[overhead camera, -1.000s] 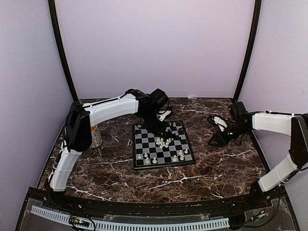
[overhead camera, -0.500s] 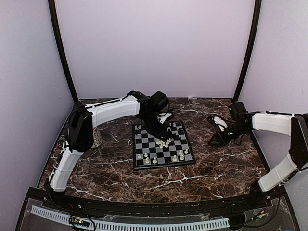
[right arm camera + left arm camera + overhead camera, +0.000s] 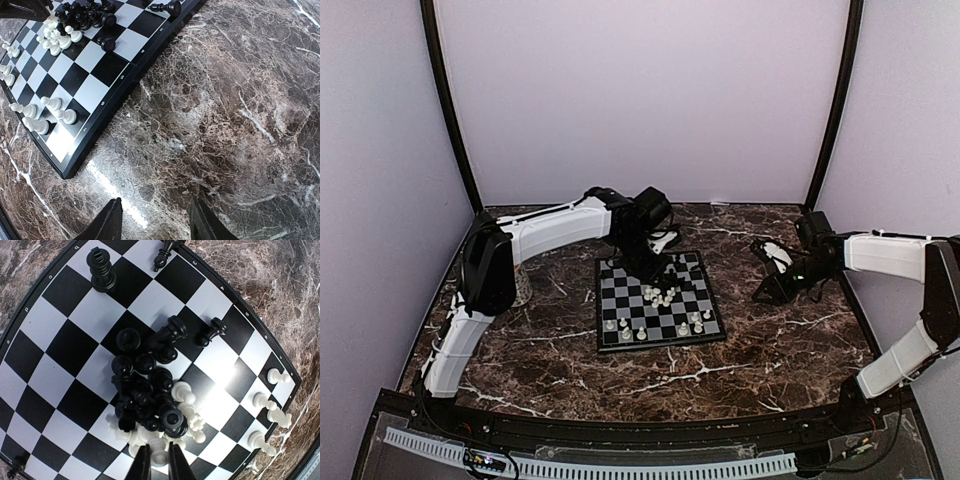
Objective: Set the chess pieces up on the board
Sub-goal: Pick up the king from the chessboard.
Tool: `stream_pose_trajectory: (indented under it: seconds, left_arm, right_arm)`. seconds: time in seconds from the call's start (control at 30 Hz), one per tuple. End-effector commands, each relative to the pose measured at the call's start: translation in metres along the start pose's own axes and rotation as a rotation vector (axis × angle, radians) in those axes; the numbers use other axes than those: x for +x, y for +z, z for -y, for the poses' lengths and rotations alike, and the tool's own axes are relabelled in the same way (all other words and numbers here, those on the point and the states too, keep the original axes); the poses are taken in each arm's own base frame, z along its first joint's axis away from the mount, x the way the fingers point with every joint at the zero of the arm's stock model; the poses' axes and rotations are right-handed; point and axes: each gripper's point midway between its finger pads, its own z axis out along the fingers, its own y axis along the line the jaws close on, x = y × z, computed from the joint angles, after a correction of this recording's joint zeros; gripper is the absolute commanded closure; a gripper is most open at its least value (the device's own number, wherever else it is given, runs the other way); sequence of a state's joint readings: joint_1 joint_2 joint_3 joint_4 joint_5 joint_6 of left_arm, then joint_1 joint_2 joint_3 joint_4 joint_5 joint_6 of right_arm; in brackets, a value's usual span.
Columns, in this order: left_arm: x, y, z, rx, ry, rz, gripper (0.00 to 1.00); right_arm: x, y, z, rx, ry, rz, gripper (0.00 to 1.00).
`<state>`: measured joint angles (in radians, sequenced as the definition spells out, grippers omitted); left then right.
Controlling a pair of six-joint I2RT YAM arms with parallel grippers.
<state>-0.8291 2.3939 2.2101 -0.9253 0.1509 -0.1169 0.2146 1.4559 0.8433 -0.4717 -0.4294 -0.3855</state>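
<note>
The board point(image 3: 620, 302) lies mid-table and also shows in the left wrist view point(image 3: 65, 345) and the right wrist view point(image 3: 100, 70). A jumbled pile of black and white chess pieces point(image 3: 150, 390) sits near its middle point(image 3: 661, 295). A few white pieces point(image 3: 625, 330) stand along the near rows. A black king point(image 3: 101, 270) stands apart. My left gripper point(image 3: 159, 450) is over the pile's edge, shut on a white piece point(image 3: 159, 460). My right gripper point(image 3: 155, 220) is open and empty over bare tabletop right of the board point(image 3: 767, 272).
A mug point(image 3: 520, 287) stands at the left, partly hidden behind my left arm. White pawns point(image 3: 45, 112) stand near the board's corner. A black piece point(image 3: 167, 7) lies on its side at the board's far edge. Dark marble tabletop point(image 3: 770, 340) surrounds the board.
My left arm has shifted slightly over the far part of the board, then held still. The right arm has not moved.
</note>
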Motion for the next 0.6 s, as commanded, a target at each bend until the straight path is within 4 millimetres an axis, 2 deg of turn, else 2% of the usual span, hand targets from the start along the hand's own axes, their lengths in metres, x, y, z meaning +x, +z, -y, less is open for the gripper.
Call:
stream_pose_trajectory:
  seconds: [0.0, 0.3, 0.57]
  left_arm:
    - [-0.002, -0.022, 0.0, -0.025, 0.016, 0.007, 0.96]
    - [0.002, -0.039, -0.007, -0.076, 0.026, 0.005, 0.97]
    - [-0.005, -0.055, -0.009, -0.099, 0.02, 0.045, 0.97]
  right_arm:
    - [-0.002, 0.0, 0.001, -0.008, -0.004, 0.004, 0.53]
    - [-0.003, 0.0, 0.0, -0.011, -0.004, 0.005, 0.52]
    - [-0.003, 0.0, 0.0, -0.013, -0.004, 0.008, 0.52]
